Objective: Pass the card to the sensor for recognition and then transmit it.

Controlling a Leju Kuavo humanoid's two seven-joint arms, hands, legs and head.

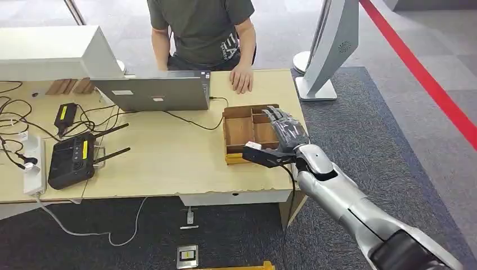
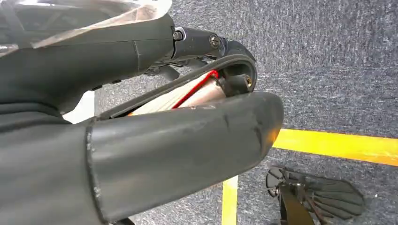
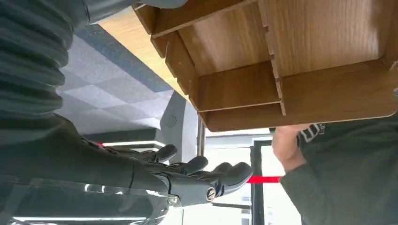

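Right hand (image 1: 287, 130) is seen over the 3 o'clock side of the wooden divided tray (image 1: 239, 132), fingers (image 1: 277, 115) stretched out, apart and pointing to about 11 o'clock, with nothing held. In the right wrist view the same hand (image 3: 187, 180) is seen flat and apart from the tray (image 3: 319, 37), whose visible compartments look bare. The card cannot be placed with certainty. The thin yellow strip (image 1: 233, 160) at the tray's 7 o'clock corner is the tray's own front outer side. It lies at about 8 o'clock from the fingertips, with its long axis running 9 to 3. One candidate is a pale red-edged strip (image 2: 187, 93) seen past the left hand (image 2: 155, 154) in the left wrist view. Whether that is the card, or held at all, cannot be told, so the left fingers' state is left undetermined. Judgement: if the card is at the tray, the right hand is clearly the nearer one. A person's hand (image 1: 242, 79) rests on the tabletop at 12 o'clock from the tray, beside the laptop (image 1: 157, 93). It is well apart from the robot's fingers.
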